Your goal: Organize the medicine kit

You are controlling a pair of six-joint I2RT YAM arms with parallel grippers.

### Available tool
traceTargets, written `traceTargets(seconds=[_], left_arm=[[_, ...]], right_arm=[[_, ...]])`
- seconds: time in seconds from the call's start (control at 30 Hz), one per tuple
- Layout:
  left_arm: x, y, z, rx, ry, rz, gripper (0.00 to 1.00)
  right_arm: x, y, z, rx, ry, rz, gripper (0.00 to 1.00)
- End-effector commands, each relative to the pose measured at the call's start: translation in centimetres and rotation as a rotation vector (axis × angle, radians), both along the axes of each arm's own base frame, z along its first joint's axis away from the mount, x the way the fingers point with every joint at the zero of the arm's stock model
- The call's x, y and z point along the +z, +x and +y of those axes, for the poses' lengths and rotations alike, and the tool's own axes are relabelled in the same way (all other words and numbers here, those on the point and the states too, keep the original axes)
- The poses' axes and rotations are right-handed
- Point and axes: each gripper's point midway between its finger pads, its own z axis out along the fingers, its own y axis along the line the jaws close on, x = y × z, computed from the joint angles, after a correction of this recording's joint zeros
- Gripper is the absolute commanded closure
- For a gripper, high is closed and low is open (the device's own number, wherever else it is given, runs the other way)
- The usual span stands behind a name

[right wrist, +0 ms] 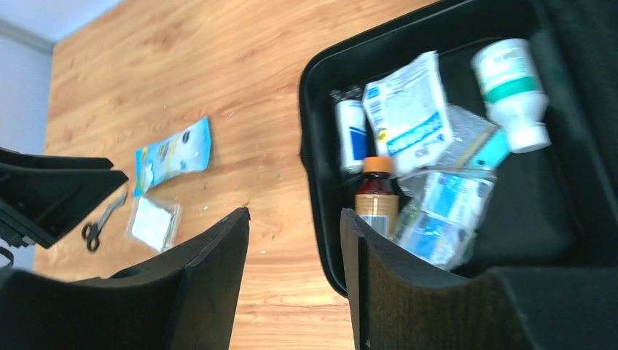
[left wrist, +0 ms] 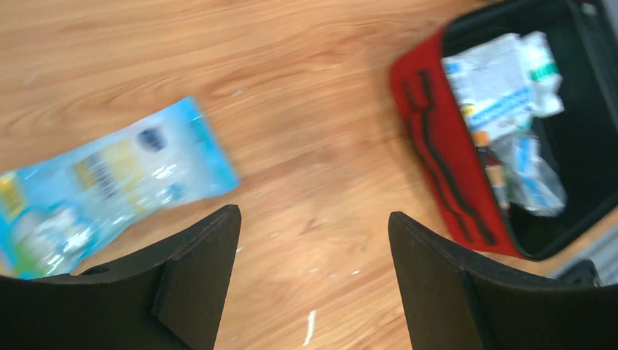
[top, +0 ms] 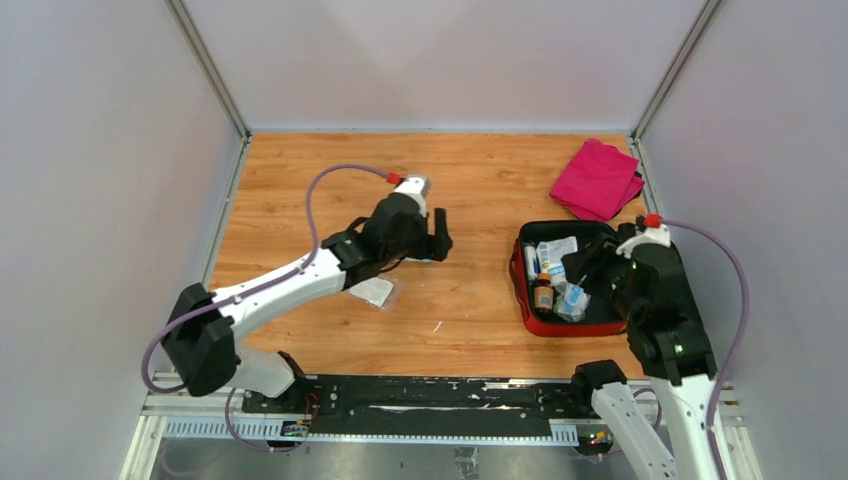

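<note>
**Medicine kit lies open on the right of the table, both my jaws empty**

Medicine kit (top: pixel 519 280) sits on the right half of the table, close to the right wall, its open side facing straight up. It is a rounded square, so I cannot pick out a long axis. Its sides run nearly in line with the table edges, turned only slightly. The wall is red outside and the lining is black. My right arm covers its right side in the top view.

Inside, a brown bottle (right wrist: pixel 377 195) with an orange cap stands against the left wall. A white bottle (right wrist: pixel 514 91) with a green band lies toward the far right. A white and blue packet (right wrist: pixel 404 113) and some clear wrapped packs are heaped between them.

My right gripper (right wrist: pixel 295 215) hovers over the middle of the kit, with a modest gap between the jaws and nothing in it. My left gripper (left wrist: pixel 313 219) hangs over the middle of the table, well apart from the kit, its jaws wide and holding nothing. A blue packet (left wrist: pixel 109 182) lies flat on the wood just beside it. A clear packet (top: pixel 372 291) and a pair of scissors (right wrist: pixel 98 222) lie further left.

The table (top: pixel 300 180) is light brown wood grain with a few pale scuffs. Plain grey-white walls (top: pixel 100 150) close it in on three sides. A magenta cloth (top: pixel 598 178) lies folded in the far right corner, near the kit's far edge. A black rail (top: pixel 430 400) runs along the near edge at my bases.
</note>
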Motion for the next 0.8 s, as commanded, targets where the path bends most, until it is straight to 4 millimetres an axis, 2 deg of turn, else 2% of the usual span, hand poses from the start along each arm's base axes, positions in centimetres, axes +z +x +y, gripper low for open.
traceTargets(seconds=[0.0,0.2,0.27,0.4,0.47,0.57,0.63,0.67,0.77], left_arm=[[-1.8,0.7,7.3,0.244,0.032,0.054,0.20],[-1.9,0.1,15.7,0.439,0.089,0.073,0.20],[-1.6,-0.2,18.2,0.503,0.112,0.068,0.18],[-1.4,-1.5,22.5,0.594,0.191,0.062,0.12],[-0.8,-2.0,24.1,0.632,0.233,0.041,0.09],[0.3,-3.0,25.6,0.652,0.257,0.008,0.07],[0.7,-3.6,26.3,0.661,0.271,-0.010,0.06],[1.2,-3.9,26.7,0.668,0.269,-0.025,0.05],[2.2,-4.6,27.8,0.686,0.278,-0.065,0.04]], right_arm=[[0.1,2.4,4.3,0.245,0.040,-0.016,0.45],[-2.2,6.2,8.8,0.467,-0.035,0.111,0.42],[-2.7,6.9,10.9,0.547,-0.104,0.128,0.40],[-4.1,9.3,16.3,0.734,-0.229,0.167,0.40],[-4.9,10.2,19.1,0.841,-0.279,0.170,0.40],[-6.1,11.9,23.2,1.004,-0.309,0.173,0.40],[-6.4,12.5,25.3,1.103,-0.338,0.157,0.40],[-7.7,12.8,26.4,1.153,-0.365,0.183,0.40],[-9.4,13.2,29.2,1.291,-0.467,0.188,0.40]])
